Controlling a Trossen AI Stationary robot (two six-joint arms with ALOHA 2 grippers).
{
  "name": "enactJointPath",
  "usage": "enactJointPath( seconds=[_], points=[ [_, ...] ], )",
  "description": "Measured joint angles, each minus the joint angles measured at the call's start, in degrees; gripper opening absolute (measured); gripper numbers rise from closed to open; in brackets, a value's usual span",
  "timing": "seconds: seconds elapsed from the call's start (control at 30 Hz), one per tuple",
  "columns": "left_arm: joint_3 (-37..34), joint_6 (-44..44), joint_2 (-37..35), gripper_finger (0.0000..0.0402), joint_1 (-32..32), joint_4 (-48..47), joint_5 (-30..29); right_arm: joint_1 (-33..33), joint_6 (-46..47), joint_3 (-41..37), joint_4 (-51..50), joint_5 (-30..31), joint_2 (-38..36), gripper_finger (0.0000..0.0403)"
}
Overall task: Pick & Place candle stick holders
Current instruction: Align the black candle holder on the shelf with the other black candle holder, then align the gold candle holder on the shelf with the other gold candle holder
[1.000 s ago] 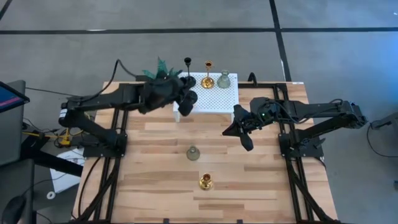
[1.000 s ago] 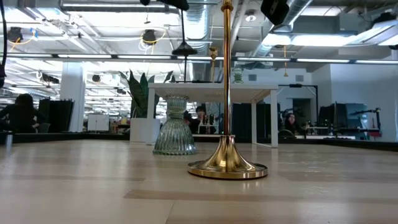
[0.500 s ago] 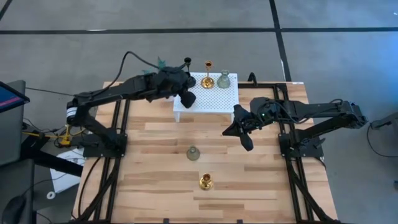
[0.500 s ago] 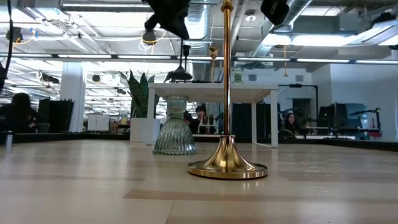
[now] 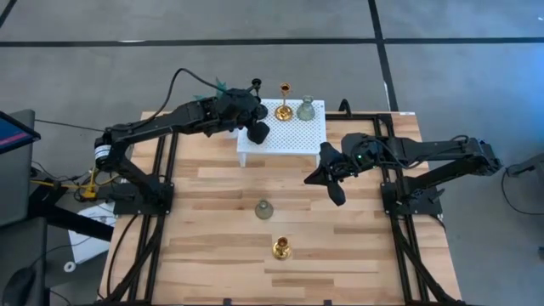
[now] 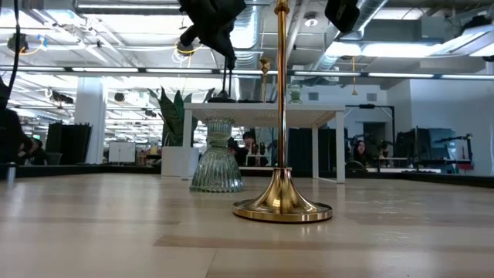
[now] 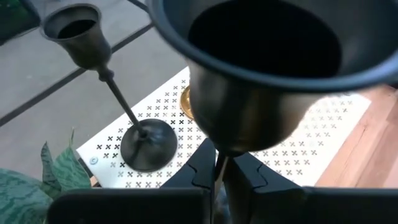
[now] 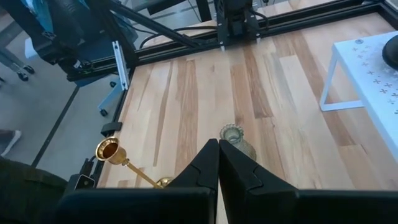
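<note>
My left gripper [image 5: 257, 131] is over the left part of the white perforated platform [image 5: 297, 136], shut on a slim black stemmed holder [image 7: 267, 68]. That holder's cup fills the left wrist view. A second black holder [image 7: 140, 144] stands on its round base on the platform's far left corner. A gold holder [image 5: 284, 110] and a grey-green glassy holder [image 5: 306, 109] stand beside it. Another grey-green holder [image 5: 264, 209] and another gold one [image 5: 280, 248] stand on the wooden table. My right gripper [image 5: 333, 185] is shut and empty, right of centre. My left gripper pinches the black holder's thin stem [image 7: 218, 167] just below the cup, between its two fingers [image 7: 198, 177]. The fingers slant down from the table's left side. The holder is roughly upright, cup up. In the low view its base [image 6: 221, 96] is at platform height; whether it touches, I cannot tell.
A small green potted plant [image 5: 219, 88] stands by the platform's far left corner, under my left arm. Black frame rails [image 5: 387, 183] run along both table sides. Bare wood lies near and left of the two holders on the table.
My left gripper has carried the black holder a little toward the far side, over the platform's left part, and has come down. The holder's base was well above the platform top and is now about level with it. The holder stays upright.
</note>
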Motion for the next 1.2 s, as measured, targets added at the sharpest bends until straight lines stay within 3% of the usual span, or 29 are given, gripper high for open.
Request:
enactJointPath(
  seconds=[0.27, 0.53, 1.2],
  points=[
    [-2.12, -1.57, -0.02, 0.0013, 0.00, 0.91, 0.12, 0.00, 0.00, 0.01, -0.01, 0.00, 0.00, 0.0000],
    [-6.31, -1.95, -0.35, 0.0015, 0.17, 7.53, -0.31, 0.00, 0.00, 0.01, -0.03, -0.02, 0.00, 0.0000],
    [-6.91, -1.31, 0.02, 0.0133, 0.04, 8.95, 0.34, 0.00, -1.07, 0.01, -0.51, -0.02, 0.00, 0.0000]
  ],
)
